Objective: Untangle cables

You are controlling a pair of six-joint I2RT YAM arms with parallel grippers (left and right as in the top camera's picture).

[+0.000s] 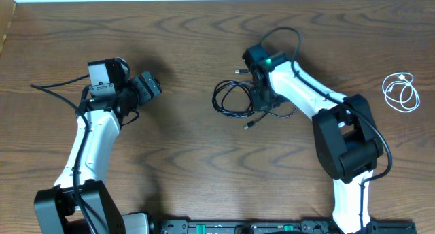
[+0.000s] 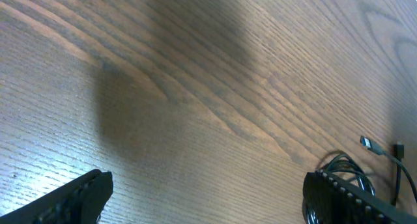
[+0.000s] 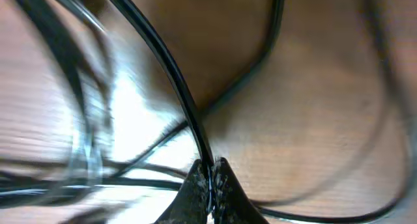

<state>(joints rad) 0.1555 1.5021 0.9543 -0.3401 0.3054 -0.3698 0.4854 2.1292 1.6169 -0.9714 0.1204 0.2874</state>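
Right gripper (image 3: 210, 175) pinched shut on a strand of the black cables (image 1: 231, 96), mid-desk, probably to draw it free | left gripper (image 2: 207, 182) spread open, empty, held clear | white cable (image 1: 401, 91) coiled separately near the right edge.
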